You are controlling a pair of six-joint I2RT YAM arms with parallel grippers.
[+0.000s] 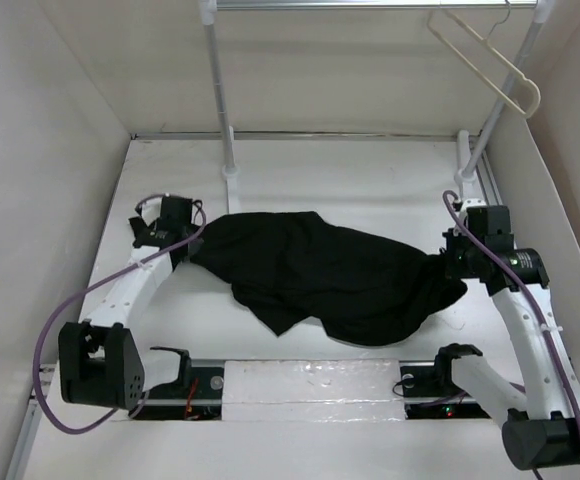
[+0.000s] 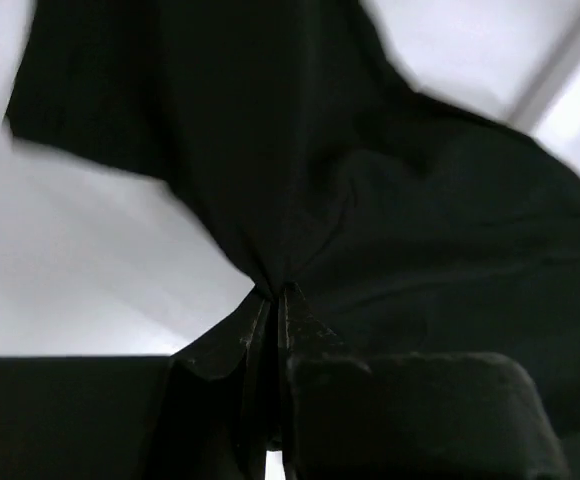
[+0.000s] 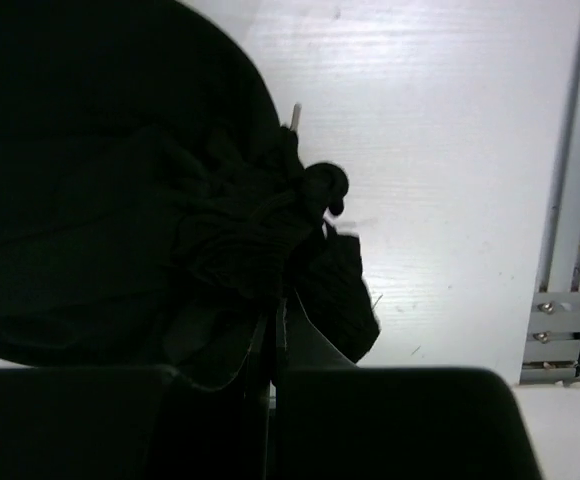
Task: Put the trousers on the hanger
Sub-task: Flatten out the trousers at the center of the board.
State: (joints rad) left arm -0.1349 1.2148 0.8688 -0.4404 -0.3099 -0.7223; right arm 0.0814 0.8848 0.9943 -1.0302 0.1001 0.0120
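Trousers (image 1: 330, 275) lie crumpled on the worktop (image 1: 350, 180) between the arms. Left end effector (image 1: 183, 245) is pinching one end of the cloth. Right end effector (image 1: 448, 268) is pinching the other, bunched end. Hanger (image 1: 485, 55) is up at back right, well apart.

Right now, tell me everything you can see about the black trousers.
The trousers are plain black soft cloth, lying in a rumpled heap across the white table. The left gripper is shut on one end, with cloth fanning out from the pinch; the right gripper is shut on the other, bunched and wrinkled end. The hanger hangs well apart from them.
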